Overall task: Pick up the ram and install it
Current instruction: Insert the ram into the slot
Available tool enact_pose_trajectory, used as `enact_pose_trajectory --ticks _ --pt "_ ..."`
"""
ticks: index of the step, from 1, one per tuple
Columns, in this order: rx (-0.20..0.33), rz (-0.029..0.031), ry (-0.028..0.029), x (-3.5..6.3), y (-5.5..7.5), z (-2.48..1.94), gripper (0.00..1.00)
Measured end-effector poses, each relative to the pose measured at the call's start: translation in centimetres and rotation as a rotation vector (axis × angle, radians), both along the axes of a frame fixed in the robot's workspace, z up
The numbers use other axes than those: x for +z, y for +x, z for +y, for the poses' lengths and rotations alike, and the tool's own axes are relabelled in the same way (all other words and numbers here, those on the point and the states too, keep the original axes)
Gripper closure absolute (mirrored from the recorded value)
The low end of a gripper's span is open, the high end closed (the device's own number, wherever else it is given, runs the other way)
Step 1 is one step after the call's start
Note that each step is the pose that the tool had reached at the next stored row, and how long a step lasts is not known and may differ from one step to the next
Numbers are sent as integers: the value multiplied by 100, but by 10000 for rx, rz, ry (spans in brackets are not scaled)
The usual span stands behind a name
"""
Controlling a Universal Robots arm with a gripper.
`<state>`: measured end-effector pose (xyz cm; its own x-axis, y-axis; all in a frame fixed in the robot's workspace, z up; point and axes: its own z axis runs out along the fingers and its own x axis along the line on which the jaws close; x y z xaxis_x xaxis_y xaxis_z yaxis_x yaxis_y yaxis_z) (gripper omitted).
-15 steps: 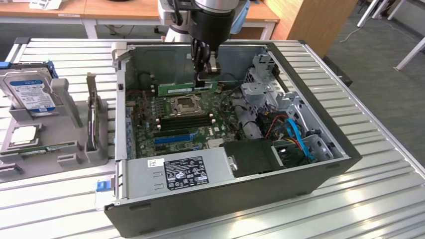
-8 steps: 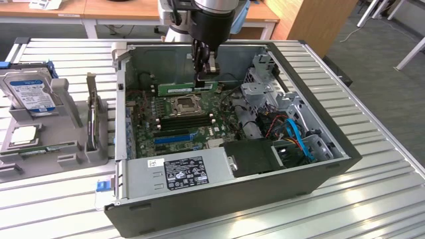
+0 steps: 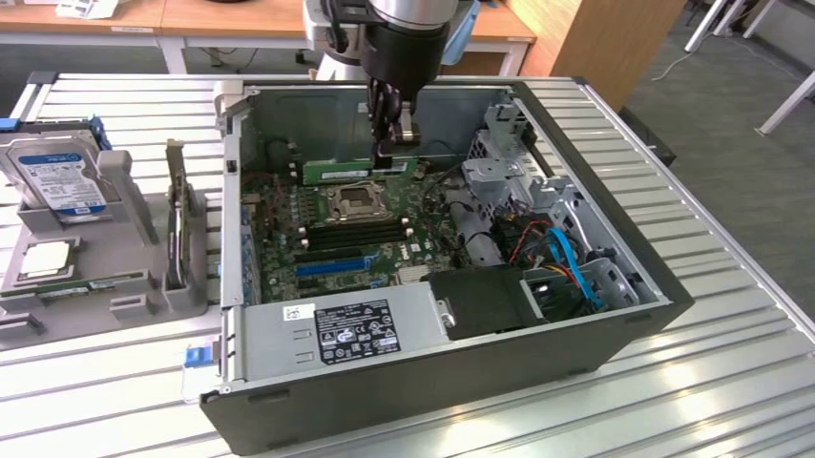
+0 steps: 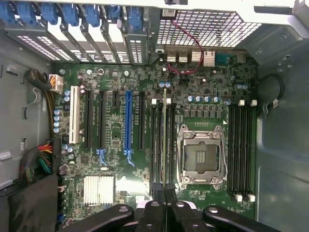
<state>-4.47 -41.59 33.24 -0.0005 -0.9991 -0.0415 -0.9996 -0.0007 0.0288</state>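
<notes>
- One UR arm reaches down into 1 open PC case (image 3: 446,391) at upper centre of the exterior view. Its gripper (image 3: 393,151) is closed narrow on the ram (image 3: 344,173).
- The ram is 1 green stick. It is held level, lengthwise across the frame, just above the CPU socket (image 3: 358,200) in the picture and close over the motherboard (image 3: 382,250).
- Wrist view: the ram (image 4: 165,135) shows edge-on as 1 thin line. It runs out from between the 2 fingers (image 4: 154,198) of the gripper (image 4: 164,192) and lines up over the near slot bank (image 4: 158,145), beside the CPU socket (image 4: 200,154).
- The stick isn't seated in a slot but held over it.
- 2 banks of black memory slots flank the socket. The second bank (image 4: 240,145) sits on the socket's other side, well apart from the ram.
- Also on the board: 1 blue expansion slot (image 4: 128,121), 1 white slot (image 4: 74,115) and 1 silver heatsink (image 4: 99,189).
- Lower centre of the exterior view: 1 PSU (image 3: 344,329) w/ a printed label, inside the case's near wall. Blue cables (image 3: 575,272) loop at centre right.
- The exterior view's left: 1 grey fixture (image 3: 90,310) beside the case, w/ 1 hard drive (image 3: 57,181) propped in it.
- Case & fixture both rest on 1 slatted metal table (image 3: 726,382).
</notes>
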Motion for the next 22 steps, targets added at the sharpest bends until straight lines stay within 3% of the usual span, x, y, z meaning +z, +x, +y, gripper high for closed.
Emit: enact_pose_trajectory --ticks 22 --pt "-3 0 155 -242 0 0 89"
